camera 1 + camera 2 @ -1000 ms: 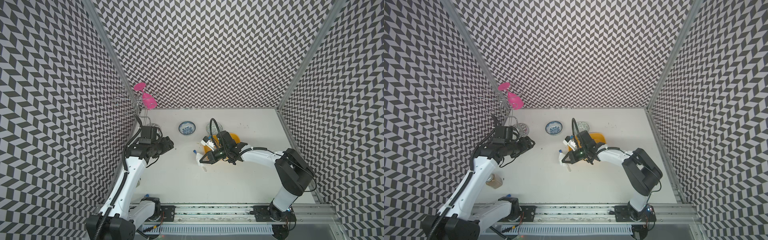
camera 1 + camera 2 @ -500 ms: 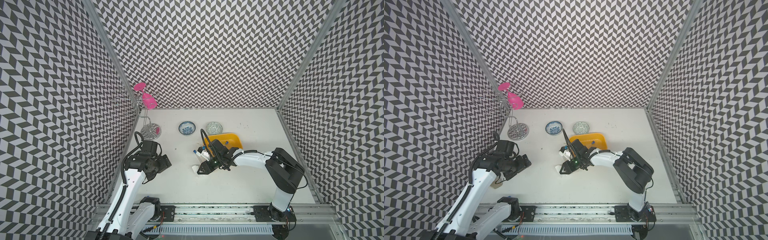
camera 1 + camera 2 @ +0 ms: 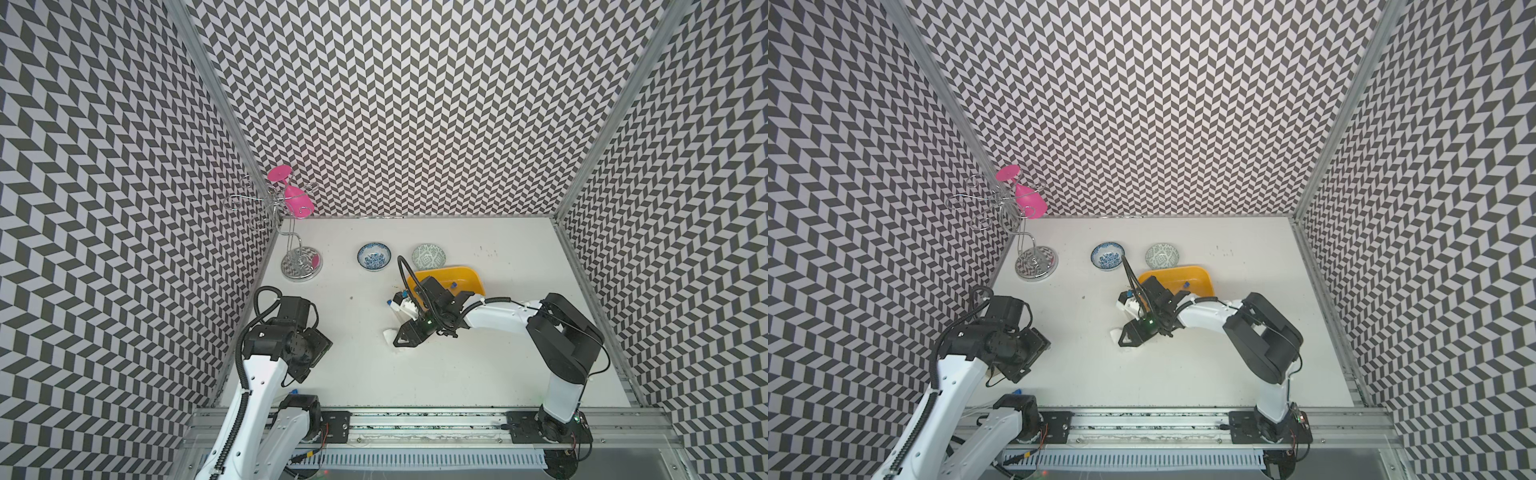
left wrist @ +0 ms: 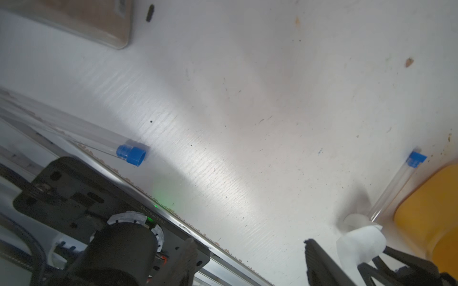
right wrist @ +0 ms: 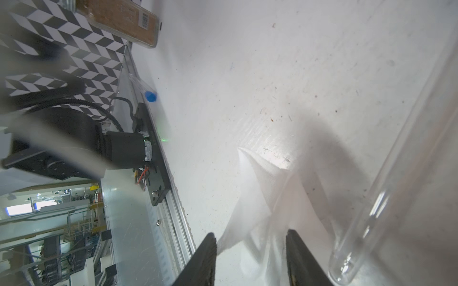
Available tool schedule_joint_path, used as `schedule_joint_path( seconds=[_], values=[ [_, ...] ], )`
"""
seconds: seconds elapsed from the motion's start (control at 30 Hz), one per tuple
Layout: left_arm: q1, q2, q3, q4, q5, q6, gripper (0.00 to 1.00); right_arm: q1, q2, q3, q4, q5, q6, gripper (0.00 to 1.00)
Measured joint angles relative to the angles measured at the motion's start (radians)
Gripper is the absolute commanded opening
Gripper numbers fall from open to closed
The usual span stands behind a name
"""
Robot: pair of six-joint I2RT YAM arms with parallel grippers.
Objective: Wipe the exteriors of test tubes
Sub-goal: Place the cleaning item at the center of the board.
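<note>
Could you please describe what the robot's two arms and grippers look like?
The left arm and right arm have white links, black joint housings and looping black cables. The right gripper has black, tapered fingers, with a small green light behind it.

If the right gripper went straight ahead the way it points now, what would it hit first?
Most likely the crumpled white tissue on the white table, just ahead of the right gripper and partly between its open jaws.

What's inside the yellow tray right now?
One blue-capped test tube shows in the yellow tray; the right arm covers the tray's near corner, hiding anything there.
</note>
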Motion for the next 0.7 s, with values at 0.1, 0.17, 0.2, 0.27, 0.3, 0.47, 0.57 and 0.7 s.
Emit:
schedule_joint_path(
  seconds=[0.1,0.17,0.2,0.27,0.3,0.47,0.57,0.7],
  values=[
    [0.002,0.016,-0.019,0.02,-0.004,-0.064,0.68,-0.013,0.005,0.02,-0.012,-0.033,-0.02,0.46],
    [0.003,0.028,-0.051,0.051,-0.005,-0.097,0.68,-0.032,0.005,0.03,-0.022,-0.054,-0.029,0.48],
    [0.003,0.034,-0.061,0.062,-0.008,-0.107,0.68,-0.042,0.005,0.033,-0.026,-0.059,-0.031,0.51],
    [0.003,0.05,-0.069,0.088,-0.018,-0.119,0.68,-0.066,0.005,0.041,-0.04,-0.063,-0.039,0.59],
    [0.003,0.055,-0.069,0.103,-0.026,-0.119,0.68,-0.072,0.005,0.046,-0.047,-0.058,-0.04,0.62],
    [0.003,0.127,-0.014,0.167,-0.063,-0.067,0.63,-0.074,0.014,0.094,-0.104,-0.003,-0.069,0.67],
    [0.0,0.145,0.021,0.174,-0.09,-0.058,0.58,-0.046,0.014,0.111,-0.126,0.032,-0.08,0.66],
    [0.005,0.08,0.011,0.151,-0.123,-0.117,0.56,-0.009,0.014,0.129,-0.151,0.058,-0.082,0.66]
  ],
)
